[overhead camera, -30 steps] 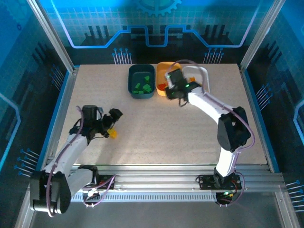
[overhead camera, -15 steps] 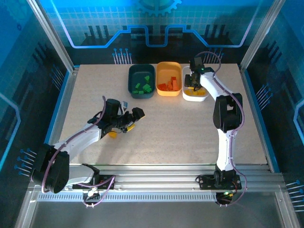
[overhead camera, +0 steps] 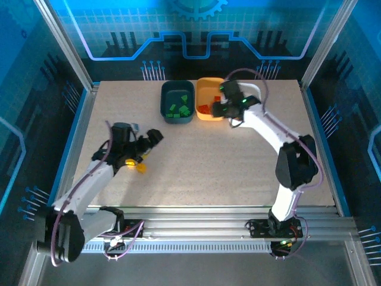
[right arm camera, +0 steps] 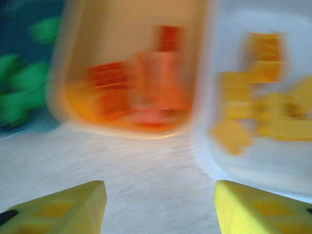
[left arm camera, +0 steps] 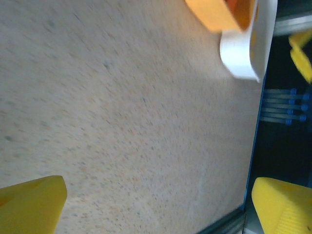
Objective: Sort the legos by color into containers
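Observation:
My left gripper point(overhead camera: 146, 147) hovers open over the left part of the table, and a yellow-orange lego point(overhead camera: 141, 168) lies just on its near side. In the left wrist view the left gripper point(left arm camera: 156, 204) has only bare tabletop between its yellow fingers. My right gripper point(overhead camera: 226, 113) is open and empty at the near rims of the orange bin point(overhead camera: 208, 95) and the white bin point(overhead camera: 255, 90). The right wrist view is blurred: past the right gripper point(right arm camera: 158, 204) are red-orange legos point(right arm camera: 141, 87) in the orange bin point(right arm camera: 73, 112), yellow legos point(right arm camera: 263, 107) in the white bin point(right arm camera: 219, 161), and green legos point(right arm camera: 19, 83). The teal bin point(overhead camera: 166, 110) holds green legos point(overhead camera: 178, 108).
The three bins stand side by side at the far edge of the table point(overhead camera: 208, 167). The left wrist view shows the orange bin point(left arm camera: 214, 12), the white bin point(left arm camera: 241, 53) and the table's right edge point(left arm camera: 251, 161). Aluminium rails frame the table.
The right arm swung left from over the white bin to the near rims of the orange and white bins, its jaws opening wider. The left arm pulled back to the left.

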